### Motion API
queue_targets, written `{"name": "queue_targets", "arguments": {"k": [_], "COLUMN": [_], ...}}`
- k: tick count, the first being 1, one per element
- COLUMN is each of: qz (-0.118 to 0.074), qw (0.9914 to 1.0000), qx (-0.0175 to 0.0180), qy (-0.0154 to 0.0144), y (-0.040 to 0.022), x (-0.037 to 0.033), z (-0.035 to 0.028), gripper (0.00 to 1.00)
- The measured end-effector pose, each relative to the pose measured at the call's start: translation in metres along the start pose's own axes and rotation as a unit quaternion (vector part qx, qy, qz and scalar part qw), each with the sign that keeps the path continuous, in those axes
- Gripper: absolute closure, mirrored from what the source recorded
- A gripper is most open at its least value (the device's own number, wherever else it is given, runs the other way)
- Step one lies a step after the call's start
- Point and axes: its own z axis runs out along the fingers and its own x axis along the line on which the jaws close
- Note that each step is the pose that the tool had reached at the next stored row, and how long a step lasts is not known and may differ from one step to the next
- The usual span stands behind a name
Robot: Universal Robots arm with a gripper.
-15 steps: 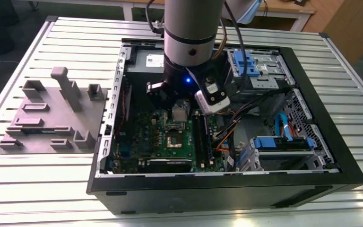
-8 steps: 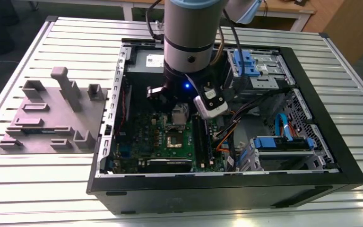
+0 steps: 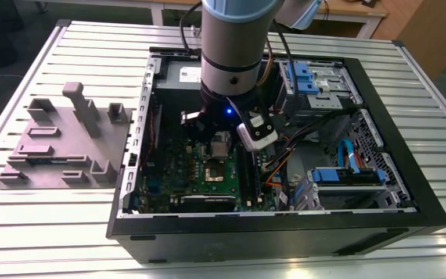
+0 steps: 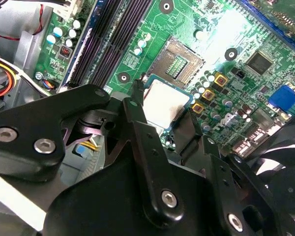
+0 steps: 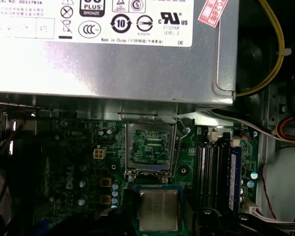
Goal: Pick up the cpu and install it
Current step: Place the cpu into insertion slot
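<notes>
The cpu (image 4: pixel 163 102), a small square chip with a silver-grey top, sits between the two black fingers (image 4: pixel 133 105) of my gripper (image 4: pixel 164 109), which is shut on its opposite edges. In the first wrist view the cpu (image 5: pixel 159 210) hangs just short of the open socket (image 5: pixel 151 147), whose metal frame is empty. In the exterior view the gripper (image 3: pixel 221 139) is low inside the computer case, over the green motherboard (image 3: pixel 178 174), a little behind the socket (image 3: pixel 212 173).
The grey power-supply box (image 5: pixel 113 59) with a white label lies just beyond the socket. Black memory slots (image 5: pixel 211 172) run beside it. Cables (image 3: pixel 316 131) and blue drive bays (image 3: pixel 347 177) fill the case's right side. A grey fixture block (image 3: pixel 64 145) stands on the slatted table at the exterior view's left.
</notes>
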Motion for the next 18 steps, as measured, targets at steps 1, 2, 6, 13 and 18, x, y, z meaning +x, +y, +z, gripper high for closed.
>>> {"name": "queue_targets", "arguments": {"k": [1, 2, 6, 13, 18], "qz": [0.000, 0.000, 0.000, 0.000, 0.000], "qw": [1.00000, 1.00000, 1.00000, 1.00000, 1.00000], "qx": [0.0000, -0.0001, -0.0002, -0.0001, -0.0001], "qy": [0.0000, -0.0001, -0.0001, -0.0001, 0.0000], "y": [0.0000, 0.0000, 0.0000, 0.0000, -0.0001], "x": [0.0000, 0.0000, 0.0000, 0.0000, 0.0000], "z": [0.0000, 0.0003, 0.0021, 0.0055, 0.0100], "gripper": [0.52, 0.52, 0.52, 0.52, 0.52]}}
